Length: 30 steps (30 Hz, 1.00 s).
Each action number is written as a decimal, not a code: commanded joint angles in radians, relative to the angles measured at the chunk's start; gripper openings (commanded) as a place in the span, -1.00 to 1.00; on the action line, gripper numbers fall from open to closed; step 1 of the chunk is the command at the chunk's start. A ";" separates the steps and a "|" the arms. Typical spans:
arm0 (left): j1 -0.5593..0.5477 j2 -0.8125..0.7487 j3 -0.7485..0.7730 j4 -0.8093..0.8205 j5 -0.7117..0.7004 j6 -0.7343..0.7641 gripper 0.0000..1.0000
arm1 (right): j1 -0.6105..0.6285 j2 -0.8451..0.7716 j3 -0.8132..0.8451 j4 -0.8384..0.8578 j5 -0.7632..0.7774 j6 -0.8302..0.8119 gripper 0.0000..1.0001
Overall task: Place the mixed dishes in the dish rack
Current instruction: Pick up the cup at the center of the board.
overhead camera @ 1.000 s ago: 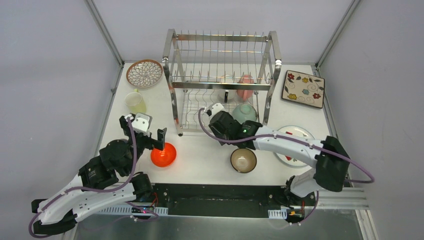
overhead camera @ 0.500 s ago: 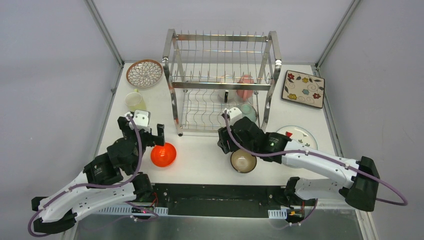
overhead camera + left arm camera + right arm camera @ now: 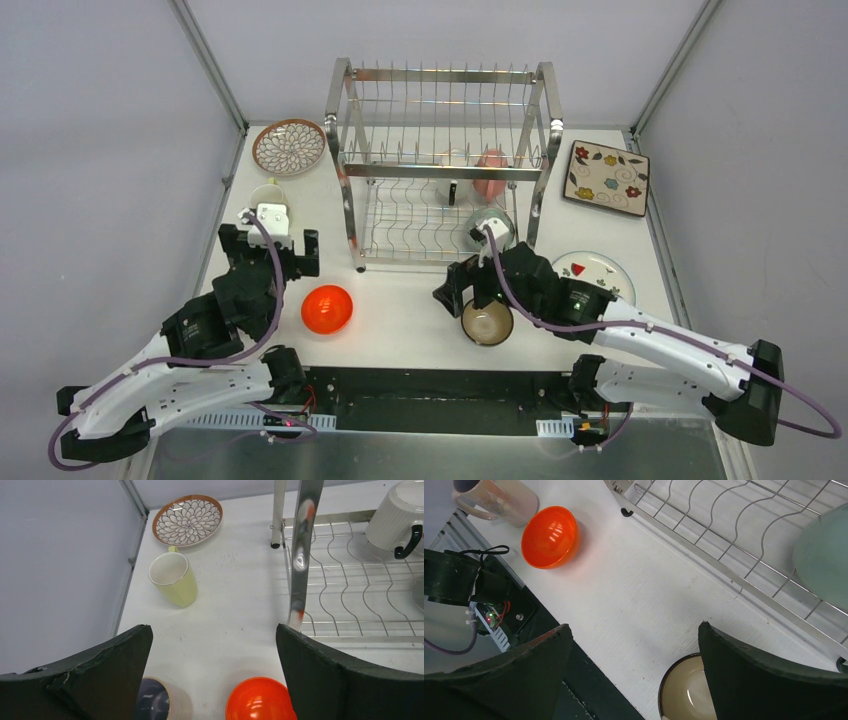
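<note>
The steel dish rack (image 3: 440,160) stands at the back centre. Its lower tier holds a mint bowl (image 3: 492,223) (image 3: 824,555), a white mug (image 3: 397,520) and a pink cup (image 3: 490,176). My right gripper (image 3: 466,298) (image 3: 634,675) is open and empty, just left of the brown bowl (image 3: 487,322) (image 3: 686,692). My left gripper (image 3: 268,245) (image 3: 215,675) is open and empty, above and behind the orange bowl (image 3: 327,309) (image 3: 260,700). A yellow-green cup (image 3: 174,579) and a petal plate (image 3: 288,146) lie beyond it. A pastel cup (image 3: 160,702) lies by the left finger.
A square floral plate (image 3: 606,178) sits at the back right. A white strawberry plate (image 3: 598,272) is partly under my right arm. The rack's front left post (image 3: 305,545) stands close to the right of my left gripper. Grey walls enclose the table.
My right gripper opened wide and drew back out of the rack, leaving the mint bowl in the lower tier. My left gripper moved left and away from the orange bowl.
</note>
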 commanded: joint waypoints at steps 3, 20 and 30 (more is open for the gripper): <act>0.055 0.088 0.124 0.028 -0.027 0.116 0.98 | 0.004 -0.081 -0.040 0.059 -0.021 0.029 1.00; 0.955 0.478 0.261 -0.033 0.826 -0.143 0.98 | 0.005 -0.212 -0.074 0.006 0.000 0.057 1.00; 1.198 0.583 0.158 0.192 0.954 -0.368 0.62 | 0.006 -0.230 -0.051 -0.024 -0.029 0.057 0.99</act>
